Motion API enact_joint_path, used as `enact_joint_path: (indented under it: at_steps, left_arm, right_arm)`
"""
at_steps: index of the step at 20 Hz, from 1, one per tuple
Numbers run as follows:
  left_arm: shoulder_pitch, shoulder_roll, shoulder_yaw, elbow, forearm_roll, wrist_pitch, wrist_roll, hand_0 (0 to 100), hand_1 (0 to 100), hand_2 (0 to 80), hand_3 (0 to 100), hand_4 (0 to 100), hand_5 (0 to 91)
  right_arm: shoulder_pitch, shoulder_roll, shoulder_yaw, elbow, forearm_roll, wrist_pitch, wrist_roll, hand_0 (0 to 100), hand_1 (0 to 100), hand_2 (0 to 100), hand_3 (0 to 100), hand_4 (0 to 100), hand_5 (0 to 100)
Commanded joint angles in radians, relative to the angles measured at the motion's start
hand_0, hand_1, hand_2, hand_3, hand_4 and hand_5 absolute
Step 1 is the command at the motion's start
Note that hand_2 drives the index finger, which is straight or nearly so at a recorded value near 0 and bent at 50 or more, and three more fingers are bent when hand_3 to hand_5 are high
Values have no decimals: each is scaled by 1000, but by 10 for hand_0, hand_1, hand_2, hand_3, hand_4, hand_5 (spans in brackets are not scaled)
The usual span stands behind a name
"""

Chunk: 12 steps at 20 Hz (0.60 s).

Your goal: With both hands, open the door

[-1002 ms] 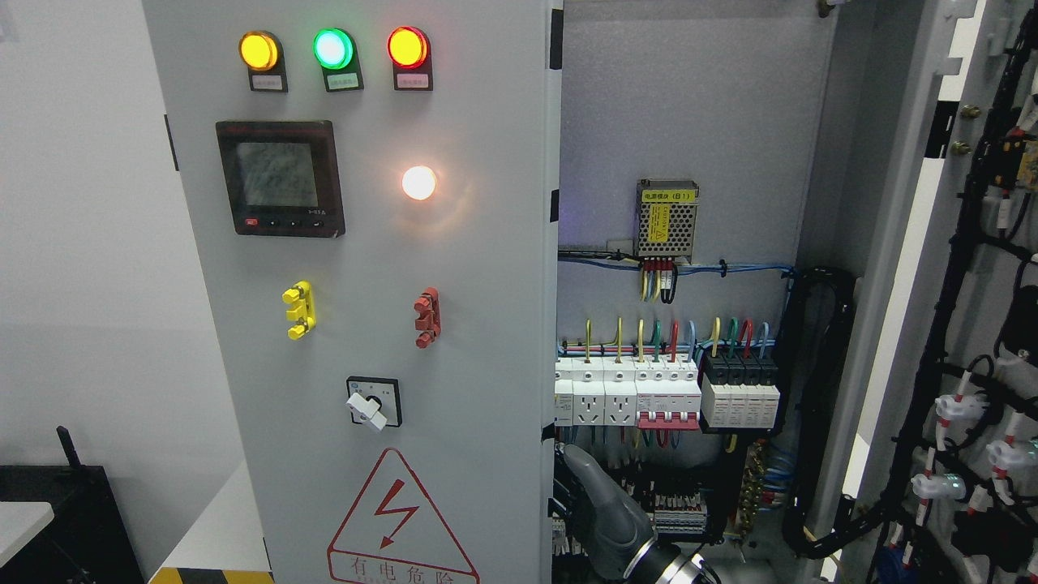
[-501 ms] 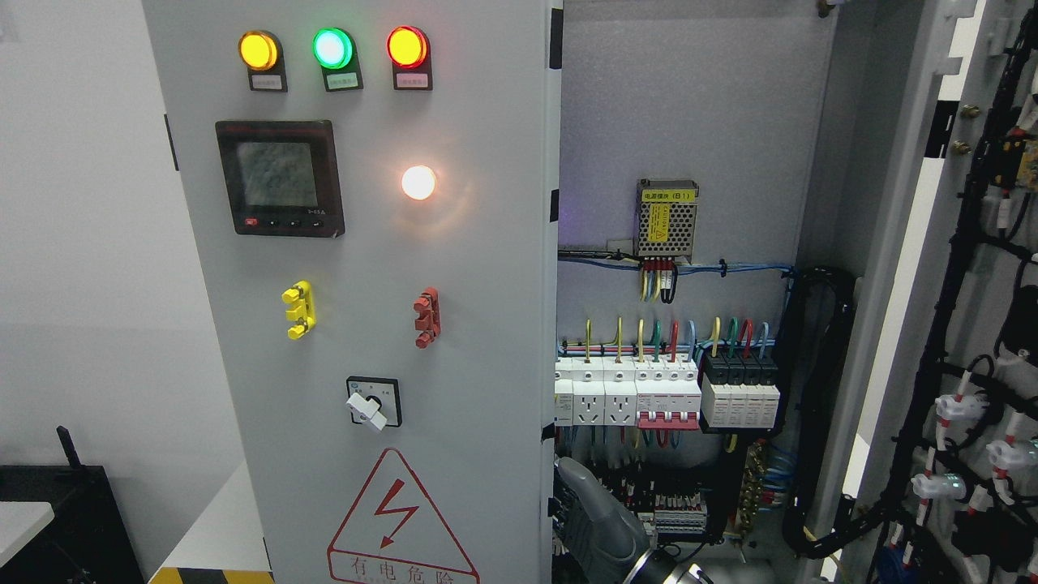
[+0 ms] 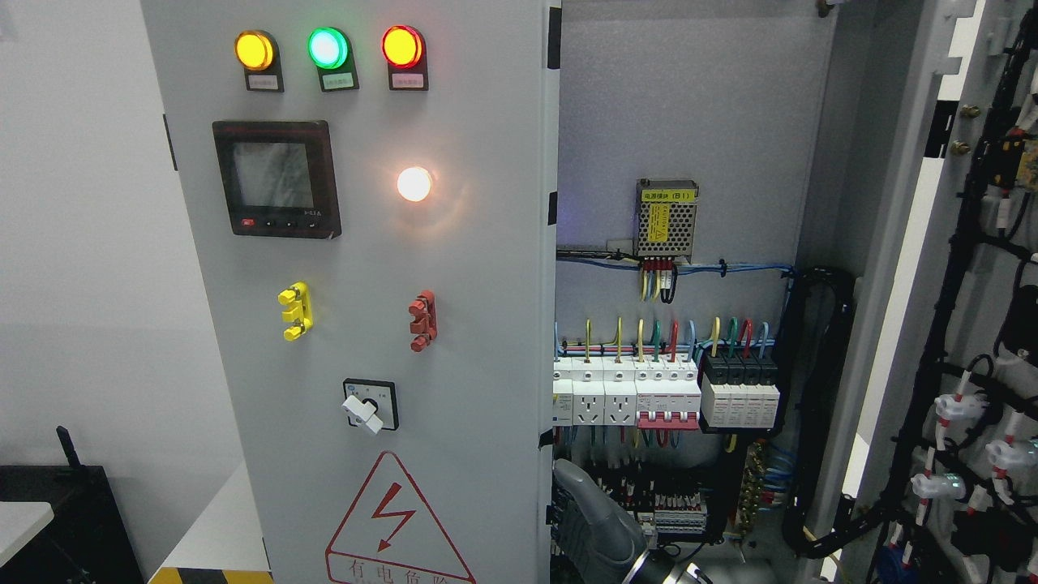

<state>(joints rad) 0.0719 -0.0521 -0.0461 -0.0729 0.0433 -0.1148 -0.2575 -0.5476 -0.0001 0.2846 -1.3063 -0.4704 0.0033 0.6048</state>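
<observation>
Right hand (image 3: pixel 590 519) low at the bottom edge, right at the free edge of the left door (image 3: pixel 470 324); only its grey back showing, so no telling whether open or gripping. Left door filling the left half, carrying three lamps (image 3: pixel 327 48), a meter (image 3: pixel 276 178) and a rotary switch (image 3: pixel 369 405). Beside it, breakers (image 3: pixel 665 397) inside the cabinet. Right door (image 3: pixel 985 268) standing wide open, far right.

We are seeing the left door (image 3: pixel 357 324) standing at nine o'clock of the open cabinet interior (image 3: pixel 689 162), with the right door (image 3: pixel 973 324) swinging out at three o'clock. A hand (image 3: pixel 592 519) is sitting at six o'clock, just beside the left door's edge, before the breaker row (image 3: pixel 665 393).
</observation>
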Motion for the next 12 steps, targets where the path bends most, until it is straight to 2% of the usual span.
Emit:
enact_joint_path:
  at_steps: [1, 3, 6, 12]
  left_arm:
    - [0, 0, 0, -1, 0, 0, 0, 0, 0, 0, 0, 0, 0]
    - [0, 0, 0, -1, 0, 0, 0, 0, 0, 0, 0, 0, 0]
    - [0, 0, 0, -1, 0, 0, 0, 0, 0, 0, 0, 0, 0]
    - [0, 0, 0, 1, 0, 0, 0, 0, 0, 0, 0, 0, 0]
  right_arm:
    - [2, -28, 1, -10, -5, 1, 4, 383, 0, 0, 0, 0, 0]
    - [2, -28, 2, -10, -5, 3, 6, 383, 0, 0, 0, 0, 0]
    - [3, -28, 4, -10, -5, 3, 47, 384, 0, 0, 0, 0, 0]
    - [2, -28, 4, -10, -20, 3, 53, 383, 0, 0, 0, 0, 0]
